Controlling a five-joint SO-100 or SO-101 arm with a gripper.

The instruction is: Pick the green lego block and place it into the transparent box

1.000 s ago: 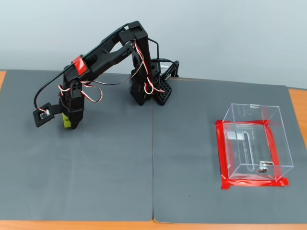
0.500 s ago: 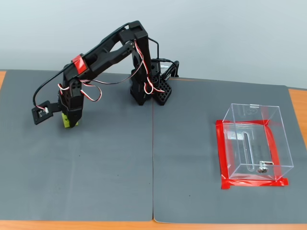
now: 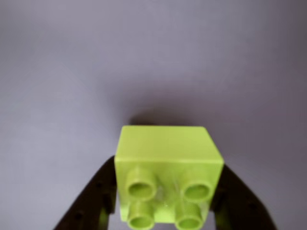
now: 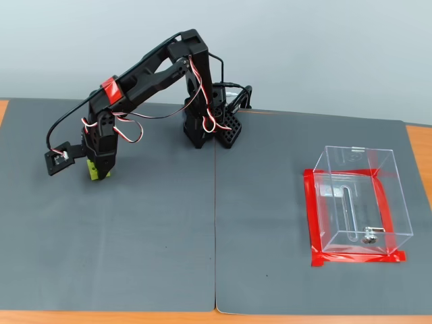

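My gripper clamped green lego block near desk's left edge; transparent box waited near right edge.

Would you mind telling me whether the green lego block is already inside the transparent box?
No, it is outside. The green lego block sits in the claw far left in the fixed view; the transparent box stands at right.
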